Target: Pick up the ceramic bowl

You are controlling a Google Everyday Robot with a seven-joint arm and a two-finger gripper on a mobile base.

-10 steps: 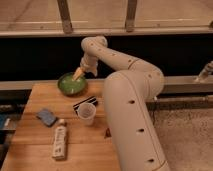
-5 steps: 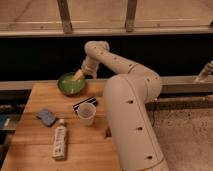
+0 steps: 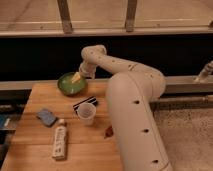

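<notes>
The green ceramic bowl sits at the far edge of the wooden table, left of centre. My gripper reaches down from the white arm toward the bowl's right rim. The gripper tip looks yellowish against the green. The bowl rests on the table.
A small white plastic cup stands in front of the bowl, beside a flat black item. A blue sponge and a lying white bottle are at the left front. My arm's large body covers the table's right side.
The arm has sunk a little, bringing the gripper lower above the bowl's right rim. The bowl has stayed in place.
</notes>
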